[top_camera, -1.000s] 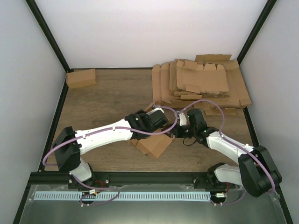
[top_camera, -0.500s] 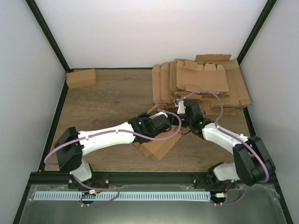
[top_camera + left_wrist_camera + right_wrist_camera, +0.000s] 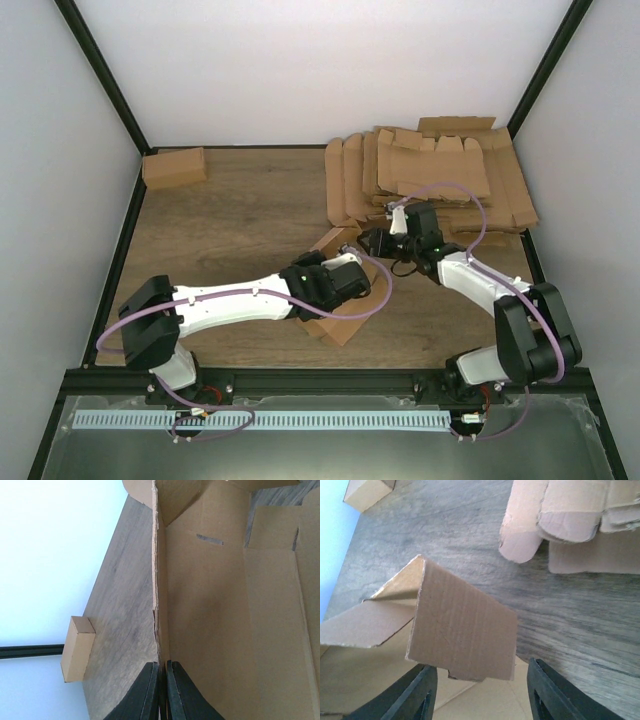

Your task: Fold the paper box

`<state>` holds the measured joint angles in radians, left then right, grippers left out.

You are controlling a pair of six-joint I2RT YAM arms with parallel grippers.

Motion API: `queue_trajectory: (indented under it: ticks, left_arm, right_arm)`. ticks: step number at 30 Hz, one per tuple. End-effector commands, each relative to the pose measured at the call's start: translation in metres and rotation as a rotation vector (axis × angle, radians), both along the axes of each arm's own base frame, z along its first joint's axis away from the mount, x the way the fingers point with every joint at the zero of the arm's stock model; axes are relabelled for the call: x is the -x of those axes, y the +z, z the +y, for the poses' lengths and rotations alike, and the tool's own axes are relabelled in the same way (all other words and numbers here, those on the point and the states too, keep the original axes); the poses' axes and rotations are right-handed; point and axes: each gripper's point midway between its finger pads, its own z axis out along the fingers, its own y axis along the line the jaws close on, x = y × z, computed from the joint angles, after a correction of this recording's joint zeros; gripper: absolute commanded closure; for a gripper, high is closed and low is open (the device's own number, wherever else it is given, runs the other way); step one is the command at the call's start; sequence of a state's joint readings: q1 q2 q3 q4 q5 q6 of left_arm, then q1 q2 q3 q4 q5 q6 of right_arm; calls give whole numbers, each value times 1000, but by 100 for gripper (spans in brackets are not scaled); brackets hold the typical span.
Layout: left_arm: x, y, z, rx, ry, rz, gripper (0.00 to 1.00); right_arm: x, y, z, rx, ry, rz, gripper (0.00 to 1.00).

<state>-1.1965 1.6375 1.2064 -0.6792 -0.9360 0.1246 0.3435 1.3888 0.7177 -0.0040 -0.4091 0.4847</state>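
The partly folded brown cardboard box (image 3: 345,318) lies at the table's middle, under my left wrist. In the left wrist view my left gripper (image 3: 161,664) is shut on the edge of an upright wall of the box (image 3: 210,605); it sits over the box in the top view (image 3: 335,280). My right gripper (image 3: 375,243) is open at the box's far right side. In the right wrist view a raised flap of the box (image 3: 462,630) stands between the spread fingers (image 3: 420,690) of the right gripper (image 3: 480,680), not gripped.
A stack of flat cardboard blanks (image 3: 430,180) lies at the far right, close behind my right gripper, and shows in the right wrist view (image 3: 570,520). A small folded box (image 3: 173,167) sits at the far left corner. Black frame posts border the table.
My right gripper has moved away from the near side toward the far side of the box. My left gripper has shifted right and nearer, and the box has moved with it.
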Motion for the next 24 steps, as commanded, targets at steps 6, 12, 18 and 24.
queue_trajectory:
  ticks: [6, 12, 18, 24]
  left_arm:
    - [-1, -5, -7, -13, -24, -31, 93]
    - [-1, -9, -6, -37, -21, -42, 93]
    - [0, -14, -9, -65, -26, -57, 93]
    - [5, -19, -18, -9, -45, 3, 88]
  right_arm:
    - [-3, -1, 4, 69, 102, -63, 52]
    - [-10, 3, 6, 92, 123, -144, 66]
    - [-10, 7, 2, 123, 102, -248, 85]
    - [-7, -6, -5, 181, 69, -241, 99]
